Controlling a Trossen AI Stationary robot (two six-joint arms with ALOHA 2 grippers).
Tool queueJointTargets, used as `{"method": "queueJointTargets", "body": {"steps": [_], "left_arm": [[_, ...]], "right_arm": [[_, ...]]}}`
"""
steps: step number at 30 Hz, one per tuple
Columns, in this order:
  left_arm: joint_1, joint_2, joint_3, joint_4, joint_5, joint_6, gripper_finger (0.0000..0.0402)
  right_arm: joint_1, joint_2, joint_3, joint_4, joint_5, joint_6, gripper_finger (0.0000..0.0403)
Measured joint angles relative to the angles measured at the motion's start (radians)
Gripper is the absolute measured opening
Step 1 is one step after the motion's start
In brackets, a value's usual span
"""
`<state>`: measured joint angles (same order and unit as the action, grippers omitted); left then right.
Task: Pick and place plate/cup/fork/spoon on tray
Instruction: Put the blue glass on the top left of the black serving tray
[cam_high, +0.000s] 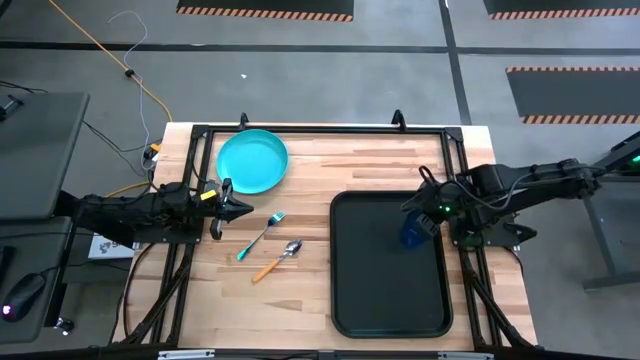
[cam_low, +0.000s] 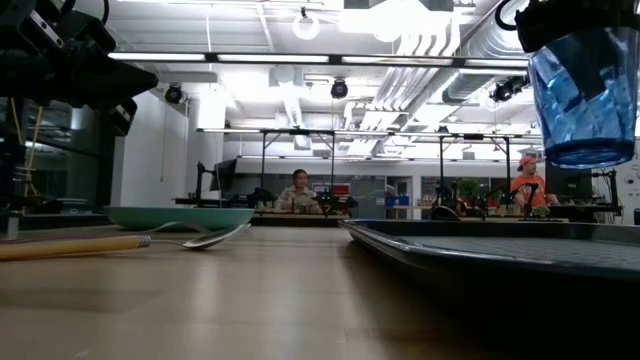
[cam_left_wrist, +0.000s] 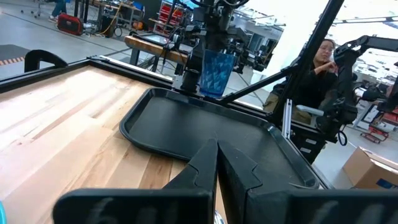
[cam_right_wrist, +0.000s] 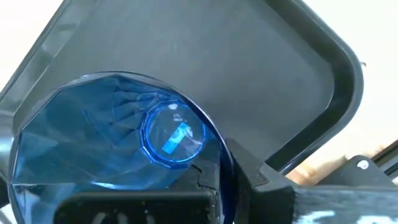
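High view: no legible writing; right gripper (cam_high: 420, 222) holds cup (cam_high: 413, 232) above tray (cam_high: 385, 290).

You have a wooden bench (cam_high: 330, 160) framed by a black metal rail (cam_high: 320, 129). Off its far left corner an orange cable (cam_high: 110, 62) and a grey cable (cam_high: 118, 30) trail over the grey floor, where hazard-striped mats (cam_high: 265, 8) lie. In the room beyond, one person (cam_low: 299, 190) sits at a far desk, another in an orange top (cam_low: 527, 186) works farther right, and a cardboard box (cam_left_wrist: 367, 171) stands on the floor.
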<state>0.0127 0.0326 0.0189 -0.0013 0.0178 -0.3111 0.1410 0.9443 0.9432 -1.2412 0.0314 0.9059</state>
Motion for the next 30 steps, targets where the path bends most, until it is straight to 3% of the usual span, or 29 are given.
{"method": "queueJointTargets", "body": {"steps": [11, 19, 30], "left_arm": [[0.0, 0.0, 0.0, 0.0, 0.0, 0.0, 0.0003], [0.0, 0.0, 0.0, 0.0, 0.0, 0.0, 0.0003], [0.0, 0.0, 0.0, 0.0, 0.0, 0.0, 0.0003]], "right_arm": [[-0.001, 0.029, 0.0, -0.019, -0.008, -0.011, 0.0], [-0.001, 0.111, -0.002, -0.13, 0.07, 0.02, 0.0], [0.037, 0.121, -0.12, -0.013, 0.077, 0.07, 0.0]]}}
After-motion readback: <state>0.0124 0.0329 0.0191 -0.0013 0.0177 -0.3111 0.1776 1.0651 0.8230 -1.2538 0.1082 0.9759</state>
